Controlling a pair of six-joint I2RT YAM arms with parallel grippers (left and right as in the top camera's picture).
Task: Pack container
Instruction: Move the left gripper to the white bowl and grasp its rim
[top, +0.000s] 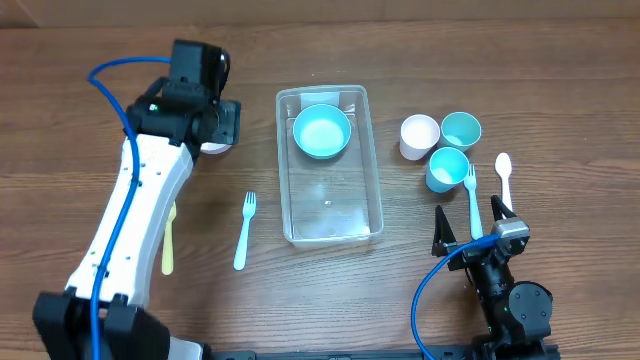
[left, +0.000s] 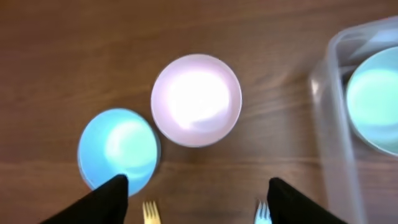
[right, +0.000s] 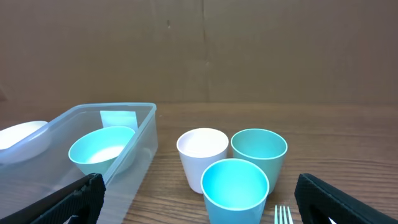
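Two pincers show, and the right is open wide and the left partly open, with nothing in them.

The left pincer (left: 198, 200) hangs above the wooden table (top: 560, 70) and looks down at a slant. Just ahead of its fingertips, in the middle, sits a white bowl (left: 196, 99). A blue bowl (left: 118, 148) sits just beside that one, close to the pincer's left finger (left: 102, 200). I cannot tell if the two bowls touch. Down on the table, a yellow fork (left: 150, 213) and a blue fork (left: 262, 214) show their tips between the two fingers, well apart from each other. Off to the right of this pincer is the container (left: 333, 124), a big clear tub with a rim. A teal bowl (left: 373, 99) sits inside it, at the end farthest from the right pincer.

The right pincer (right: 199, 205) hangs well above the table and points along it. Three cups stand close together right ahead of it. The light blue cup (right: 235, 186) is nearest. The white cup (right: 202, 155) and the teal cup (right: 259, 152) stand side by side behind it. A second blue fork (top: 473, 205) lies between this pincer's fingers, with its tines pointing at the light blue cup. A white spoon (top: 505, 178) lies just to the right of that fork, ahead of the pincer's right finger. The container is ahead of this pincer and to its left, near the cups. From here the teal bowl shows through the clear wall.
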